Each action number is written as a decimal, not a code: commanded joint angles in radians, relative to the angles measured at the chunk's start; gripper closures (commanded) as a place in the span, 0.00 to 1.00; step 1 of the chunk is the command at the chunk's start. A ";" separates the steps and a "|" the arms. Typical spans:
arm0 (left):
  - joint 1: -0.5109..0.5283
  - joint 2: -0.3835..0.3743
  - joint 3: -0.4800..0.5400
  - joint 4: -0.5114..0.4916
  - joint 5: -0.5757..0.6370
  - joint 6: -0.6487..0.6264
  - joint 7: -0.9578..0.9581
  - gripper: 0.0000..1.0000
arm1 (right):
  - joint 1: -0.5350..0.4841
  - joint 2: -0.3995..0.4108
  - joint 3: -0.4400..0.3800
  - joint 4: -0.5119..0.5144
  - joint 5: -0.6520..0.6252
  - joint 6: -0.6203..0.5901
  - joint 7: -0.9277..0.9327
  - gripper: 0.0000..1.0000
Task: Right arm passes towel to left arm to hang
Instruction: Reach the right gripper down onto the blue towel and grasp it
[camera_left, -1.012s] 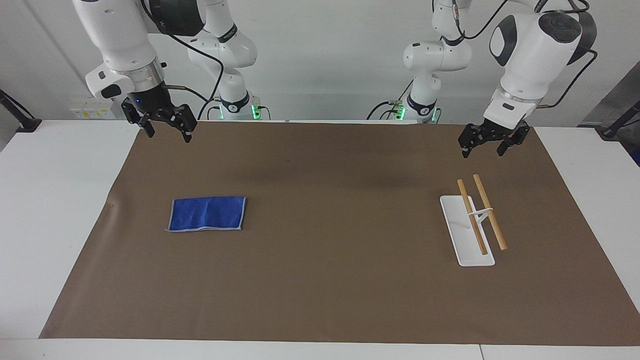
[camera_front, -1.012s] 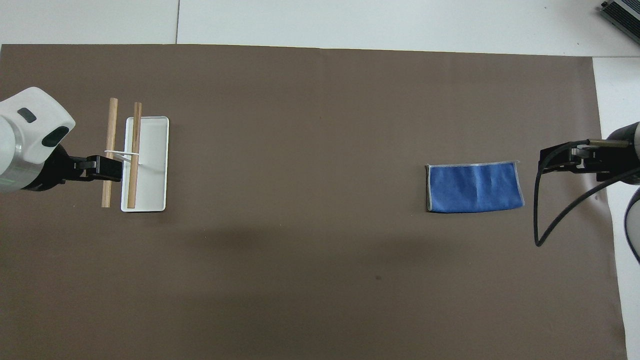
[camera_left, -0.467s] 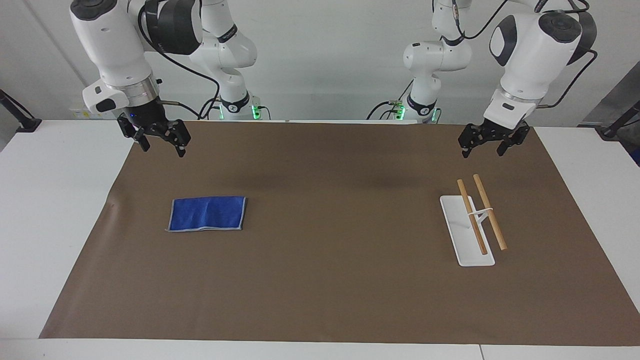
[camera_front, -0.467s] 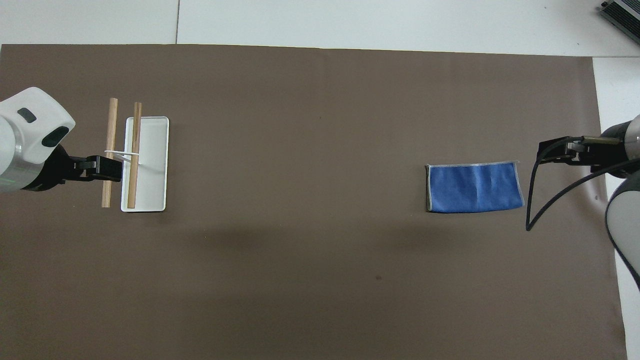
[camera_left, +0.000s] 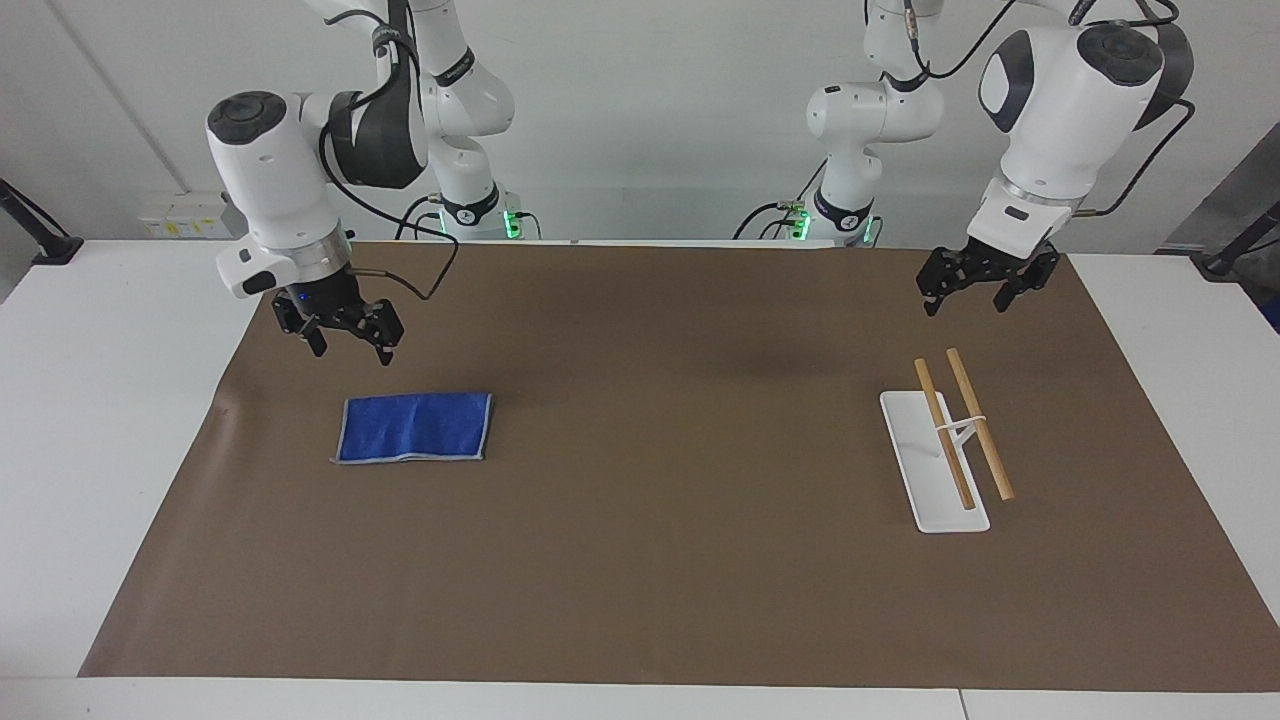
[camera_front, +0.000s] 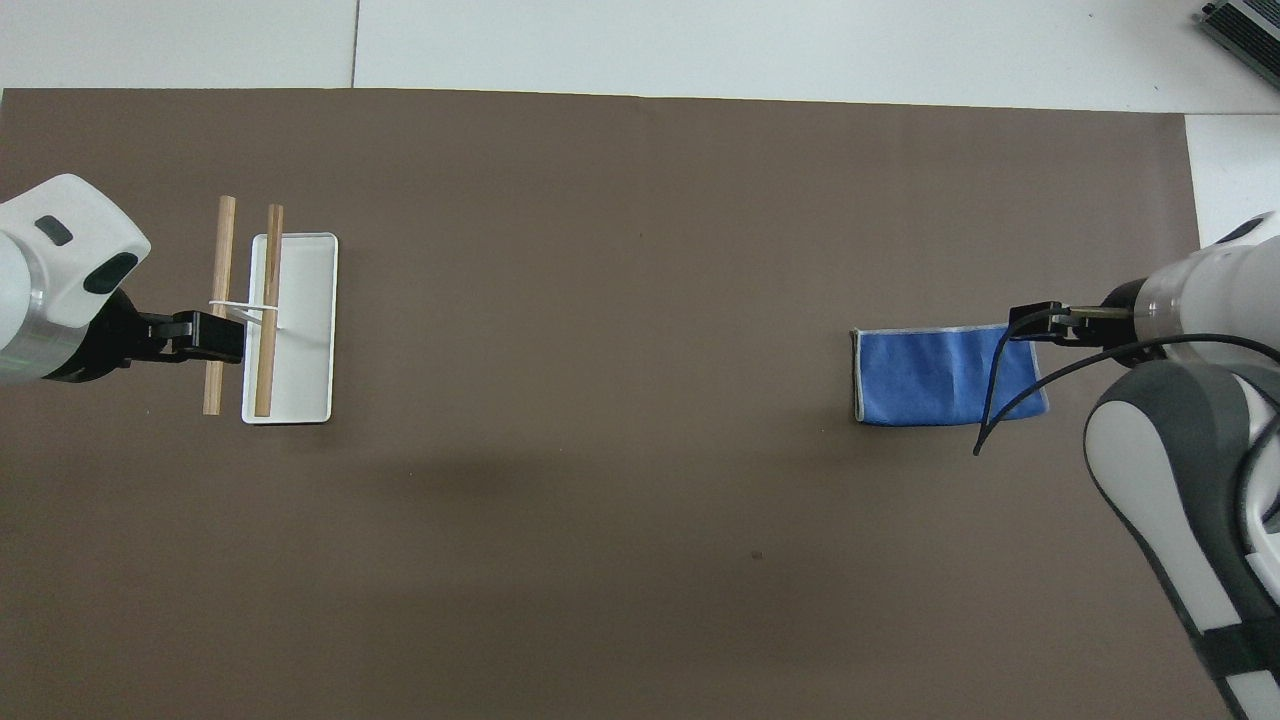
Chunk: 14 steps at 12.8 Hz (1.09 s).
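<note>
Your towel (camera_left: 414, 427) lies flat on the brown mat (camera_left: 660, 480) toward the right arm's end, a soft blue folded rectangle with pale edging, long axis running across the table. The right gripper (camera_left: 342, 335) hangs above the mat beside the towel's robot-side edge, fingers spread and empty. The left gripper (camera_left: 978, 282) waits, released, over the mat near the 2-dowel rack (camera_left: 945, 455).

Your right arm (camera_left: 290, 200) is bent down from its base, its wrist pointing downward, and the right gripper (camera_left: 345, 347) hangs low in the air with fingers spread. Your left arm (camera_left: 1050, 110) waits, wrist angled down, the left gripper (camera_left: 968, 298) raised with fingers parted.
</note>
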 joint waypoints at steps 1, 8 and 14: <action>0.013 -0.024 -0.003 -0.021 -0.015 -0.001 0.010 0.00 | -0.027 0.058 0.004 -0.029 0.023 0.088 -0.068 0.00; 0.013 -0.023 -0.003 -0.021 -0.015 -0.001 0.010 0.00 | -0.001 0.220 0.007 -0.078 0.021 0.362 -0.069 0.00; 0.013 -0.023 -0.003 -0.021 -0.015 -0.001 0.010 0.00 | 0.030 0.294 0.011 -0.106 0.020 0.442 -0.072 0.00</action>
